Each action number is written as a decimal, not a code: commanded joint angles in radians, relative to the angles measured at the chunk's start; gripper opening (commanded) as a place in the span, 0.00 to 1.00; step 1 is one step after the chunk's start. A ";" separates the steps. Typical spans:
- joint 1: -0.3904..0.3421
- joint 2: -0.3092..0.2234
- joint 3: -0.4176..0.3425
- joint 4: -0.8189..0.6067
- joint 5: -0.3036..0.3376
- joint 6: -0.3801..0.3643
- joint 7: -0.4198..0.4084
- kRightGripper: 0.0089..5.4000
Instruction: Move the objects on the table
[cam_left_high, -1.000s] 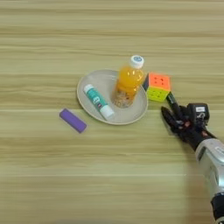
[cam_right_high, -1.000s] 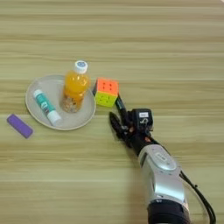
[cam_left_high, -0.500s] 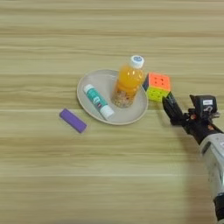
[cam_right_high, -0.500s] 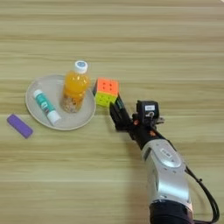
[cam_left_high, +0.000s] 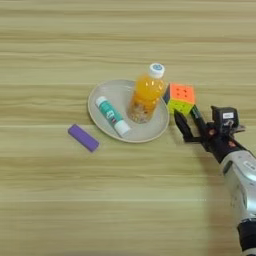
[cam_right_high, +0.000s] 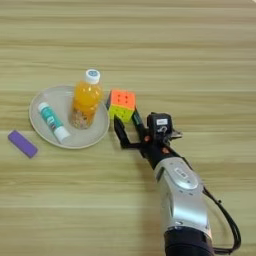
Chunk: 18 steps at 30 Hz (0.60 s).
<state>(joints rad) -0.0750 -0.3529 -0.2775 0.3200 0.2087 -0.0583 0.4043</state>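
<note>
The orange juice bottle (cam_left_high: 145, 95) with its white cap stands on the right part of a pale round plate (cam_left_high: 105, 94). The multicoloured puzzle cube (cam_left_high: 180, 98) sits on the table (cam_left_high: 125, 195) just right of the plate's rim. My right gripper (cam_left_high: 186, 115) is open, its two black fingers pointing up at the cube's near side, tips level with its lower edge, one on each side. In the right eye view the gripper (cam_right_high: 126, 120) sits just below the cube (cam_right_high: 122, 103). A black marker pen is in view.
A white and teal tube (cam_left_high: 112, 115) lies on the plate's left half. A small purple block (cam_left_high: 83, 137) lies on the table left of the plate. My silver forearm (cam_right_high: 182, 195) runs down to the bottom edge.
My gripper has moved forward and a little left, closing in on the cube's near side. Bottle, cube, plate and block have stayed put.
</note>
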 joint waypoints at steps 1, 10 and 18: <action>-0.063 -0.031 -0.003 -0.042 -0.004 -0.035 -0.004 0.99; -0.092 -0.029 0.003 -0.015 -0.008 -0.040 -0.006 0.99; -0.117 -0.022 0.020 -0.011 -0.017 -0.046 -0.006 0.99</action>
<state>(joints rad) -0.1167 -0.3469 -0.2552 0.3513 0.1945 -0.0740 0.4040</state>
